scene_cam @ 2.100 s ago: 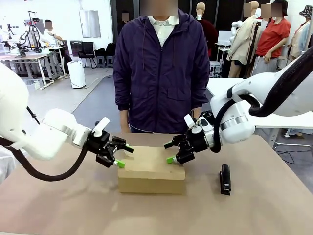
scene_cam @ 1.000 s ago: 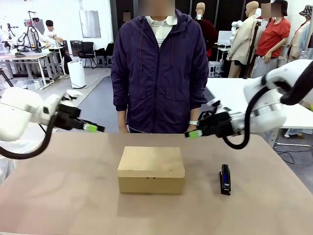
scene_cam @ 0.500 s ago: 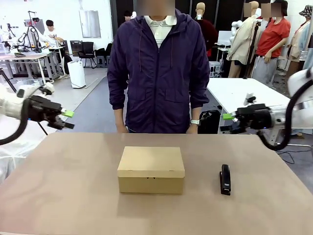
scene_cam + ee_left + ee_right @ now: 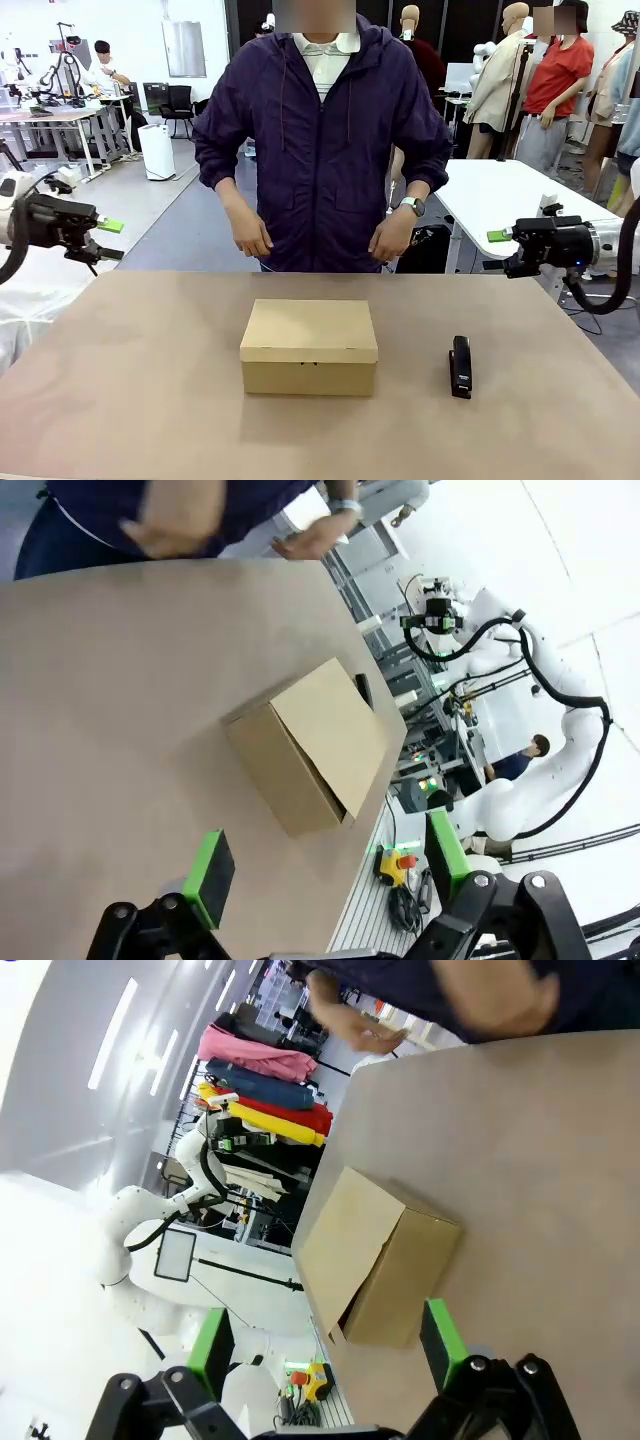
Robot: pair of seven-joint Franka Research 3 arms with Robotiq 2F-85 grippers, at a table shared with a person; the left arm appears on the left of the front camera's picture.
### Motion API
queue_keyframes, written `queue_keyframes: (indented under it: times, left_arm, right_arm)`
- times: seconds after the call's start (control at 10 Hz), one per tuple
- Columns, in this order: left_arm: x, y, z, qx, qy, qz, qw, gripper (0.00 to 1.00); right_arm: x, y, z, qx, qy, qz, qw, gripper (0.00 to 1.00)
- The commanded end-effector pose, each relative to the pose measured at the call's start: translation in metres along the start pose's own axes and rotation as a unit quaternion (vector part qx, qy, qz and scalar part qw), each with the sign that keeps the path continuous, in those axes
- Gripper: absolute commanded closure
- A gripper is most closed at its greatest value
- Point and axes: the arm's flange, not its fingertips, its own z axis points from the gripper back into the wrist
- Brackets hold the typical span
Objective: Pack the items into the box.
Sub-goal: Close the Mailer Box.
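Both arms have pulled back to nine and three o'clock, left gripper (image 4: 108, 238) and right gripper (image 4: 499, 250) fingers apart; shut box (image 4: 309, 346) mid-tabletop (image 4: 150, 400), workshop behind.

Robotics lab: white-topped workbenches (image 4: 500, 195), black office chairs (image 4: 180, 105), bright open hall, person seated at far bench (image 4: 105, 70).

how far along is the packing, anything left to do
Looks finished: the box sits shut mid-table, and no pouch or pen lies out. Nothing is in hand: the left gripper and right gripper hang open at the table's sides. A black stapler lies beside the box.
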Motion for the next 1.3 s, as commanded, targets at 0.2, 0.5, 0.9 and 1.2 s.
queue_keyframes:
  times: [0.2,0.5,0.9,1.2]
  left_arm:
    - [0.0004,-0.0019,-0.0052,0.002,0.01,-0.008,1.0,0.0]
    - [0.0004,-0.0019,-0.0052,0.002,0.01,-0.008,1.0,0.0]
    - [0.0004,-0.0019,-0.0052,0.002,0.01,-0.008,1.0,0.0]
    - [0.0004,-0.0019,-0.0052,0.002,0.01,-0.008,1.0,0.0]
  right_arm:
    - [0.0013,0.0081,0.0016,0.004,-0.001,0.005,1.0,0.0]
    - [0.0013,0.0081,0.0016,0.004,-0.001,0.005,1.0,0.0]
    - [0.0013,0.0081,0.0016,0.004,-0.001,0.005,1.0,0.0]
    - [0.0013,0.0081,0.0016,0.004,-0.001,0.005,1.0,0.0]
